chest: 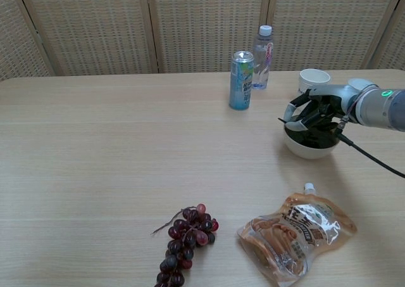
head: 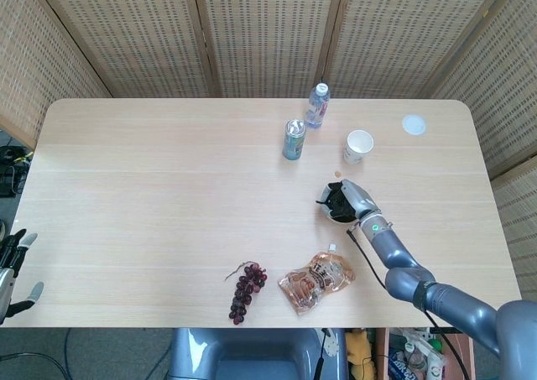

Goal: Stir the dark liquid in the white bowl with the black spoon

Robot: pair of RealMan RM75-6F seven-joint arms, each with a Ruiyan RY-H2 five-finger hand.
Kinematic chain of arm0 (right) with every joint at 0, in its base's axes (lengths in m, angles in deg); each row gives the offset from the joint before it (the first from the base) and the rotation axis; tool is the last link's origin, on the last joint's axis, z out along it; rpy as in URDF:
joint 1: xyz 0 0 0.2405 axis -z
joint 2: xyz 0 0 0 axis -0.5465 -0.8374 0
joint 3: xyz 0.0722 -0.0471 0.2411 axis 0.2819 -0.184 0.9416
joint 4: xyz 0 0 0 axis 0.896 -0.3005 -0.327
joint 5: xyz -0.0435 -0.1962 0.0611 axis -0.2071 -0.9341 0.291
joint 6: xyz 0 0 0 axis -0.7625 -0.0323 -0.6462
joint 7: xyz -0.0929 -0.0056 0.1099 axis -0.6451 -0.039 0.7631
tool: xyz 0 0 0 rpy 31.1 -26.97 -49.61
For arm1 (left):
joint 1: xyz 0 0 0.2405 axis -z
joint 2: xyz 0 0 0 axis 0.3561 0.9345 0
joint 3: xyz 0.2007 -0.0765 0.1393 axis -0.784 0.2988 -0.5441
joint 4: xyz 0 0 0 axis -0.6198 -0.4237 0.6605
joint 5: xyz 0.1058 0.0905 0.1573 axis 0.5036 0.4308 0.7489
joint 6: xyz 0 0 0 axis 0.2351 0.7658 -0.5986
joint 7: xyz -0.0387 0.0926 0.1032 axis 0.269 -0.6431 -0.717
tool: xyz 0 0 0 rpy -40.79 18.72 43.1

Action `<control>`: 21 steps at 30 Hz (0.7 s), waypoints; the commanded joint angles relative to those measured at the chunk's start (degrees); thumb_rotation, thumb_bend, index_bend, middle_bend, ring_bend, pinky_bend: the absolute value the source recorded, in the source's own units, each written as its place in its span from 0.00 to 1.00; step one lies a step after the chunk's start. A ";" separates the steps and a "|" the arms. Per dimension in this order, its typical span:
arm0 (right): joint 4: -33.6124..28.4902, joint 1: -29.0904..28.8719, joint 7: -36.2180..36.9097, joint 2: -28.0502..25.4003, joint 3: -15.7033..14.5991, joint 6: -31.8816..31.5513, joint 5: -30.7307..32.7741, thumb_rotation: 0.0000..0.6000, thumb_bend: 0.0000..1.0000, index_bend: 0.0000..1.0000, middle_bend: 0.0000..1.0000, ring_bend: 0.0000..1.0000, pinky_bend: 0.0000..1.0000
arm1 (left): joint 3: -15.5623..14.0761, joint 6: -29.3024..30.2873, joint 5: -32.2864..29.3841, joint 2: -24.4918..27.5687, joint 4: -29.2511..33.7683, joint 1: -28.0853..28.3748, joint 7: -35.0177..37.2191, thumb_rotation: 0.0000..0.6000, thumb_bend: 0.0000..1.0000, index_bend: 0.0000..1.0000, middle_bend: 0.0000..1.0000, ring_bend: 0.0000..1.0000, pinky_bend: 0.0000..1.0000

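Woven rattan screens are standing behind a pale wooden table [head: 168, 187]. Toward its right side, a white bowl [chest: 309, 146] of dark liquid is sitting just in front of a white paper cup [chest: 314, 81]. The right hand [chest: 316, 111] is hovering over the bowl with its fingers [chest: 297, 104] curled downward above the liquid; a thin dark tip is poking out at the hand's left, likely the black spoon [chest: 282, 120], though I cannot tell how the fingers are gripping it. The left hand [head: 12, 262] is hanging off the table's near left edge, fingers apart and holding nothing. A drink can [head: 294, 139] and water bottle [head: 316, 105] are standing farther back, while purple grapes [chest: 186, 235] and a snack pouch [chest: 297, 233] are lying near the front edge. A white lid [head: 414, 125] is resting at the far right.
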 commanded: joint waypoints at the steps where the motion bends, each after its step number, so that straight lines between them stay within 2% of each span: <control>1: 1.23 -0.70 -0.21 0.29 0.00 0.85 0.14 1.00 0.78 0.69 0.97 1.00 1.00 | 0.01 -0.01 -0.11 0.07 0.11 -0.03 -0.14 1.00 0.36 0.00 0.00 0.00 0.00; 9: 5.51 -3.55 -0.68 2.42 0.72 2.70 0.05 1.00 0.78 0.69 0.98 1.00 1.00 | -0.12 0.01 -0.66 0.24 0.33 -0.42 -0.33 1.00 0.36 0.00 0.00 0.00 0.00; 21: 0.51 -2.29 -0.41 -0.14 0.14 2.66 0.19 1.00 0.78 0.69 0.98 1.00 1.00 | -0.07 -0.35 -0.44 0.01 0.05 -0.15 -0.09 1.00 0.36 0.00 0.00 0.00 0.00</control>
